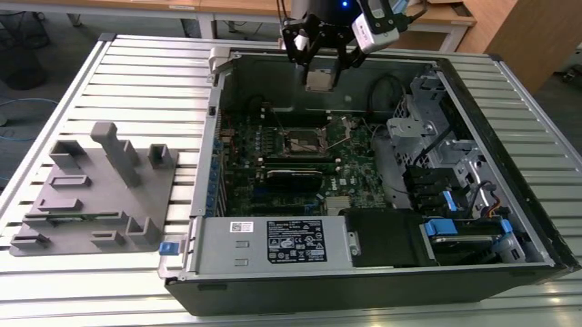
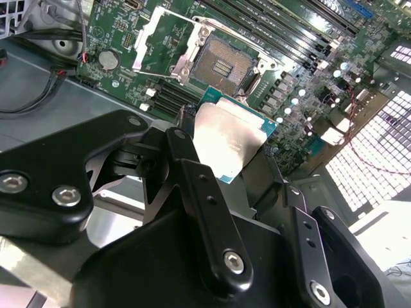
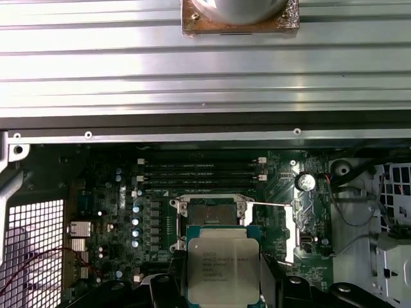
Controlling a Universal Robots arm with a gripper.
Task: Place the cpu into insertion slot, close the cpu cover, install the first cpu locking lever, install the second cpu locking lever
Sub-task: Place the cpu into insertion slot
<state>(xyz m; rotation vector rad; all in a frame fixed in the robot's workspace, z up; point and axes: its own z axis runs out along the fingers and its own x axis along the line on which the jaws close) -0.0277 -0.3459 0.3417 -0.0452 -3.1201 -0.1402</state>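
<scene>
Second wrist view: the claw [image 2: 226, 154] clenches the cpu [image 2: 232, 131] by its edges, above the uncovered insertion slot [image 2: 225, 64].

1. Holding the cpu [image 2: 234, 131] between the black fingers [image 2: 186, 167] of the gripper [image 2: 225, 160], silver-tan top towards the camera, a green edge showing.
2. Seen against the green motherboard [image 2: 302, 90], just beside the insertion slot [image 2: 225, 64] and not in it.
3. Slot uncovered, dark contact field exposed.
4. Swung open beside the slot: the cpu cover [image 2: 186, 58], a silvery frame with green board visible through its window.
5. Near the cover, a round coin cell [image 2: 108, 59]; beyond the slot, long black memory slots [image 2: 276, 25].
6. Further off, a brightly lit perforated case wall [image 2: 376, 151].
</scene>
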